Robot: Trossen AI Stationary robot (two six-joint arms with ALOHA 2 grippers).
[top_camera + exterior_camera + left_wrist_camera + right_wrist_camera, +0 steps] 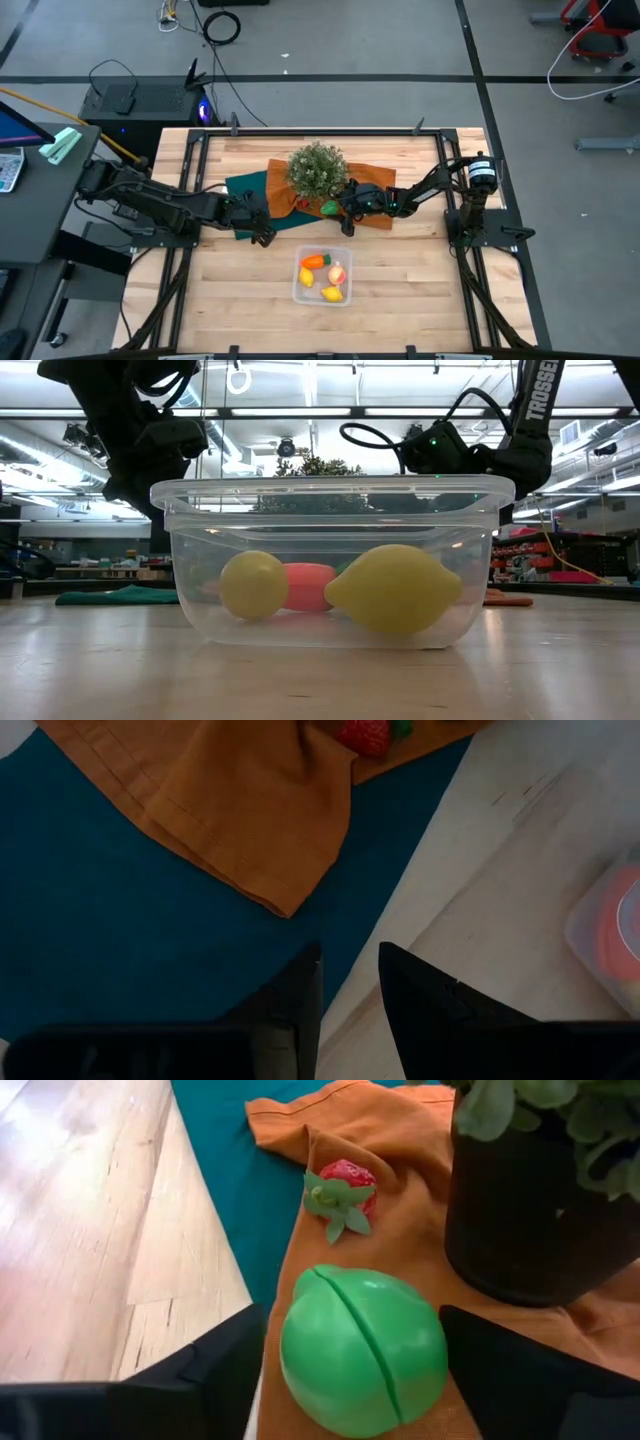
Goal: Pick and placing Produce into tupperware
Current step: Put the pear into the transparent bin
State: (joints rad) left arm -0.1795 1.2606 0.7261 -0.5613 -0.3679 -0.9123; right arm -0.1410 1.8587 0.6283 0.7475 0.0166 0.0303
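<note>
The clear tupperware (298, 288) stands near the table's middle, toward the near edge. It holds an orange carrot (314, 261), a peach-coloured fruit (337, 272) and two yellow lemons (253, 585) (395, 588). A round green piece (362, 1350) with a seam lies on the orange cloth (420, 1140) beside the potted plant (318, 170). My right gripper (352, 1315) is closing around it. My left gripper (350, 960) hangs over the edge of the teal cloth (120, 920), its fingers a narrow gap apart with nothing between them. My right gripper has the green piece between its two fingers (225, 1365), one on each of its rounded sides (292, 1342). The fingers come from the table's right side, slanting a little downward. The piece sits on the orange cloth, seam upward.
A red toy strawberry (345, 1190) lies on the orange cloth just beyond the green piece. The plant's dark pot (540, 1210) stands close beside my right gripper. Bare wooden table (400, 290) lies around the tupperware.
</note>
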